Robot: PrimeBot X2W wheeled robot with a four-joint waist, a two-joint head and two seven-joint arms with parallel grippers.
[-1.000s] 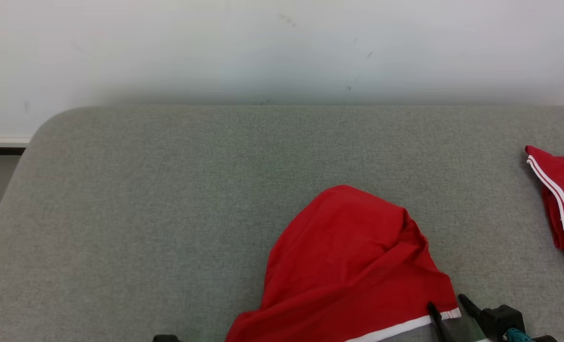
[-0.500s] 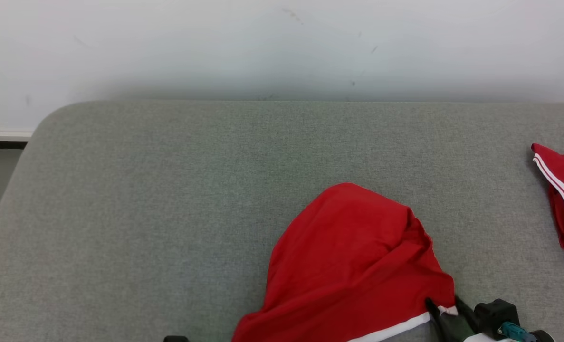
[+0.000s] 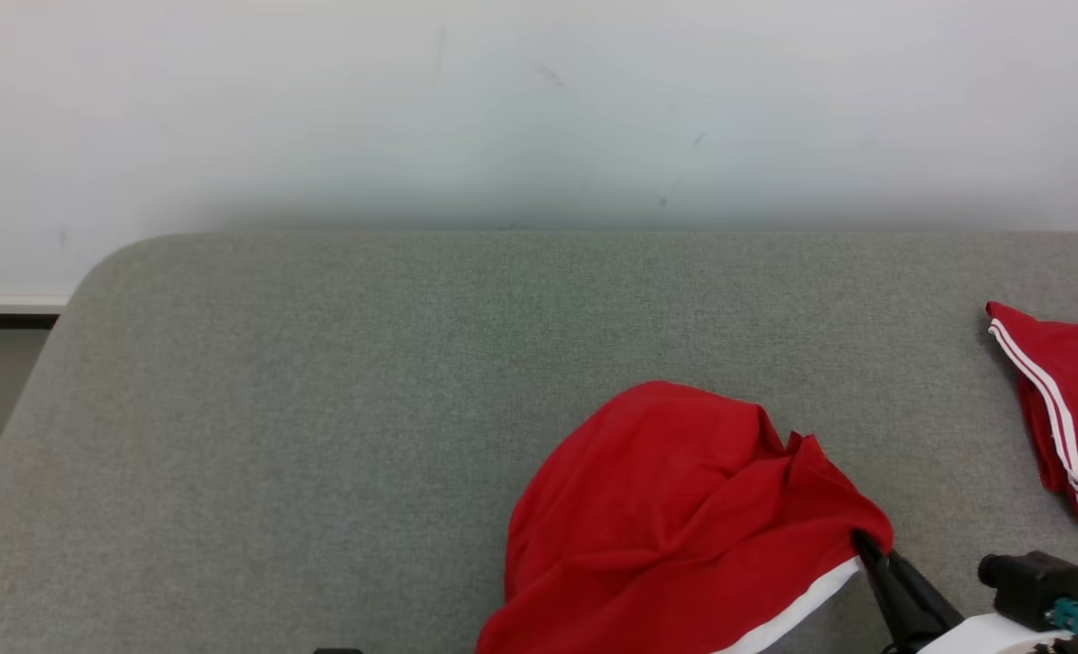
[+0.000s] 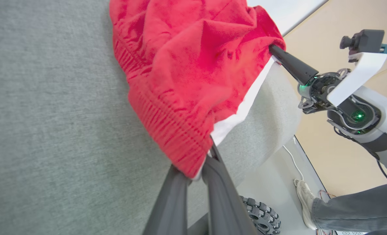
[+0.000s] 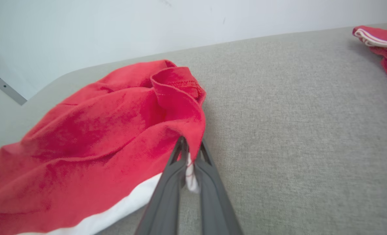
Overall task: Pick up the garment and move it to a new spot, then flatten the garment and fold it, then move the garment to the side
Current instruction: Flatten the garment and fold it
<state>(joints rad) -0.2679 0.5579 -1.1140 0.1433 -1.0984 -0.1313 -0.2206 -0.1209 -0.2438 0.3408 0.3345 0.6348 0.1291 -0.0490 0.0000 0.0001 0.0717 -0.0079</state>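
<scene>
Red garment (image 3: 675, 509), bunched at the near edge of the grey counter (image 3: 321, 409), is pinched at the waistband by the left gripper (image 4: 196, 167) and at the white-banded hem by the right gripper (image 5: 190, 151). Either shallow pinch could be lost if the cloth is tugged taut during lifting.

A grey upholstered surface (image 3: 321, 409) stands against a scuffed white wall (image 3: 539, 109), grey floor (image 4: 310, 29) alongside.

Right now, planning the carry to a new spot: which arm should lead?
Left, probably. Both grip the red shorts: left gripper at the waistband, right gripper at the white-striped corner. The striped red garment lies on the right, so open grey cushion is leftward.
</scene>
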